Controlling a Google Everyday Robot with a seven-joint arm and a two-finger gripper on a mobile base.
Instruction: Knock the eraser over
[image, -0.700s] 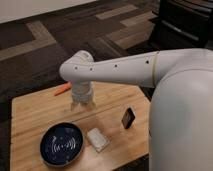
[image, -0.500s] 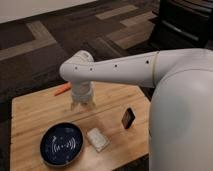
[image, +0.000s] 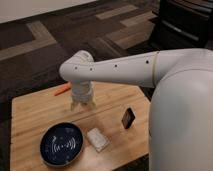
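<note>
eraser standing on the table, gripper hanging apart from it

closest to the camera, the robot's broad white rounded body (image: 182, 125) is filling the right side of the view. beside it, the light wooden rectangular table (image: 35, 115) is taking up the lower left. at the table's near edge a round dark blue plate with a pale pattern at its centre (image: 61, 145) is lying flat, and just beside it, toward the right of the view, a small white rectangular block (image: 98, 139) is lying on the wood.

a little farther back and more to the right, the small black rectangular eraser (image: 128, 118) is standing on end near the table's right edge, leaning slightly.

farther in, the white arm (image: 120, 72) is reaching across from the body toward the left of the view and bending down, so the pale gripper (image: 82, 104) is hanging over the middle of the table, close to the wood. it is staying well apart from the eraser, which is sitting off to its right in the view. the gripper is partly open.

behind the gripper, a small orange object (image: 62, 90) is lying at the table's far edge. beyond that, dark patterned carpet (image: 40, 45) is spreading out, with dark furniture (image: 185, 20) standing at the top right.
</note>
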